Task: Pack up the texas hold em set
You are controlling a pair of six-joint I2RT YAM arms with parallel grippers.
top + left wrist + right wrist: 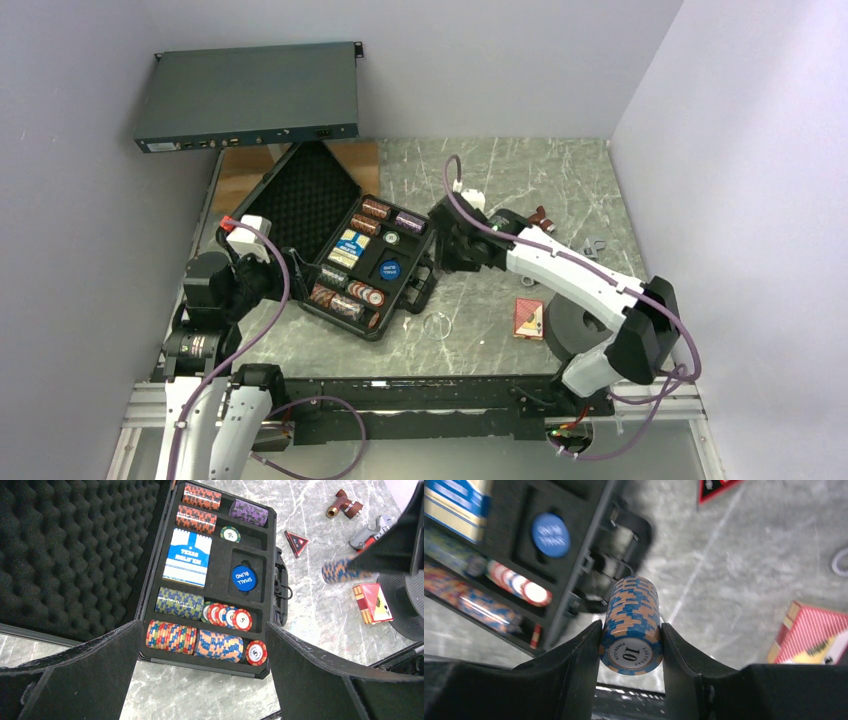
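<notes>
The black case (pixel 300 300) lies open at left centre, its egg-crate foam lid (pixel 305 195) folded back. Its tray (pixel 272 555) holds several striped chip rolls (pixel 171 636), the blue card box (pixel 187 557) and the blue disc (pixel 243 578). No orange disc shows. The red card box (pixel 529 318) lies on the table to the right, also in the right wrist view (pixel 811 635). My right gripper (pixel 630 630) is shut on a blue-and-orange chip roll (pixel 631 615), held above the table just right of the case handle (pixel 624 525). My left gripper (pixel 202 625) is open and empty over the case's near edge.
A dark-grey rack unit (pixel 248 95) sits at the back left. A red-handled wrench (pixel 372 530), a brown fitting (pixel 345 504) and a red triangle (pixel 296 542) lie right of the case. A clear ring (pixel 437 327) lies near the front, and a black round base (pixel 570 325) stands beside the red box.
</notes>
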